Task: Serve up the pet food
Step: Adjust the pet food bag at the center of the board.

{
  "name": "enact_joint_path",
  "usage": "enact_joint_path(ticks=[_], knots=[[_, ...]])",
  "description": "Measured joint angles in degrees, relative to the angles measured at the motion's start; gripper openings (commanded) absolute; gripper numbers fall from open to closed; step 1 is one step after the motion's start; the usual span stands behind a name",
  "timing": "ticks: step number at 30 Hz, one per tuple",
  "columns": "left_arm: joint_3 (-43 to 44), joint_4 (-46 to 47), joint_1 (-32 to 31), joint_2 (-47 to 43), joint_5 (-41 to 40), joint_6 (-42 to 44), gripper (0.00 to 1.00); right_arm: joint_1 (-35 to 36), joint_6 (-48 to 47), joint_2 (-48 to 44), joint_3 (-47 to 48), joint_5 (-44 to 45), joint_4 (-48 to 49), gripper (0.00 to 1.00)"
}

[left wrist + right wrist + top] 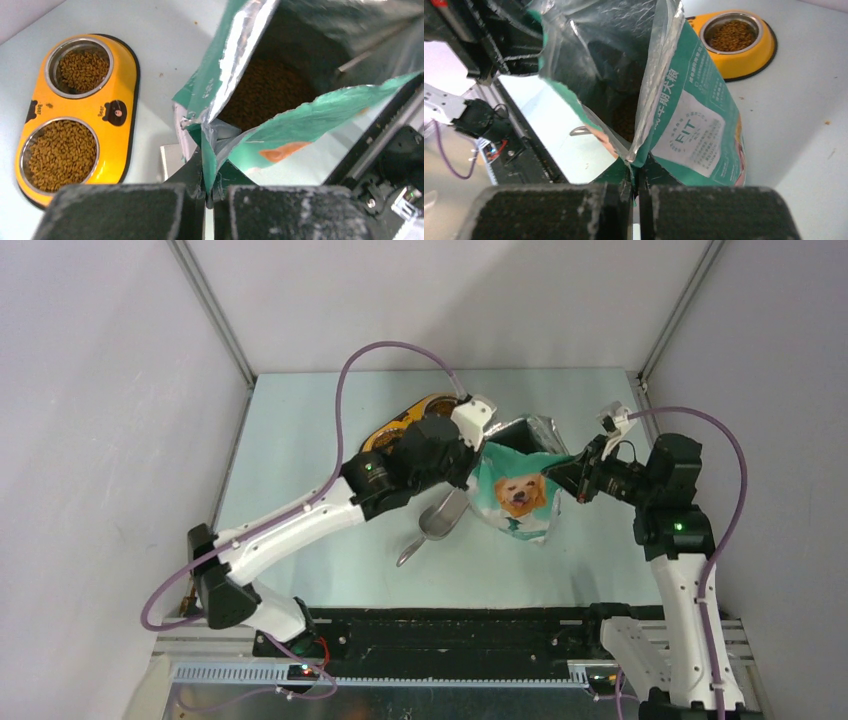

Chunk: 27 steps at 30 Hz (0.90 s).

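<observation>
Glossy foil-lined bag [235, 65], steel bowls [80, 67] (shiny)

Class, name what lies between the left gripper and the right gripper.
The open teal bag, pet food inside; left gripper and right gripper each pinch a mouth edge. Top external view shows it.

Bright and even from overhead in the top view, with only faint, soft-edged shadows on the pale tabletop [300, 440] and a slight overall softness. Glaring white along the foil lining of the bag [235, 60] in the left wrist view, dim deep inside where the pet food [265, 90] lies in shadow, blurred across the bottom where the left hand [209, 197] crowds the lens. Washed out at the left edge of the right wrist view, streaked with glare on the crinkled foil, out of focus on the right hand [635, 187], crisp on the bag's printed panel.
</observation>
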Motion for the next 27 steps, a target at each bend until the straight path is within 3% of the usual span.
enact_joint_path(ticks=[6, 11, 13, 15, 18, 20, 23, 27], knots=[[-0.4, -8.2, -9.1, -5.8, -5.4, -0.5, 0.00, -1.3, 2.4, -3.3, 0.0, -2.0, -2.8, 0.00], [-2.5, -9.0, -12.0, -9.1, -5.9, -3.1, 0.01, -3.4, 3.6, -2.3, 0.2, -6.8, -3.2, 0.00], [-4.6, -6.9, -12.0, -10.3, -6.3, -4.1, 0.09, -4.9, 3.5, -1.1, 0.8, -9.9, -3.7, 0.00], [-6.2, -4.4, -12.0, -10.9, -7.0, -4.6, 0.39, -6.2, 3.3, 0.2, 1.3, -11.9, -3.8, 0.00], [-8.8, -2.1, -11.7, -13.2, -8.5, -4.3, 0.93, -9.5, 2.8, 3.2, 2.2, -14.4, -3.7, 0.00], [-10.2, -0.8, -11.0, -15.3, -9.0, -3.0, 0.99, -10.5, 2.0, 4.8, 2.8, -16.4, -3.7, 0.00], [-11.1, 2.3, -9.1, -17.3, -7.2, -1.5, 0.99, -10.7, 0.7, 5.7, 2.9, -19.2, -3.5, 0.02], [-12.1, 7.3, -2.6, -18.0, 1.2, 0.3, 0.99, -10.8, -0.7, 5.7, 2.9, -20.1, -3.7, 0.11]])
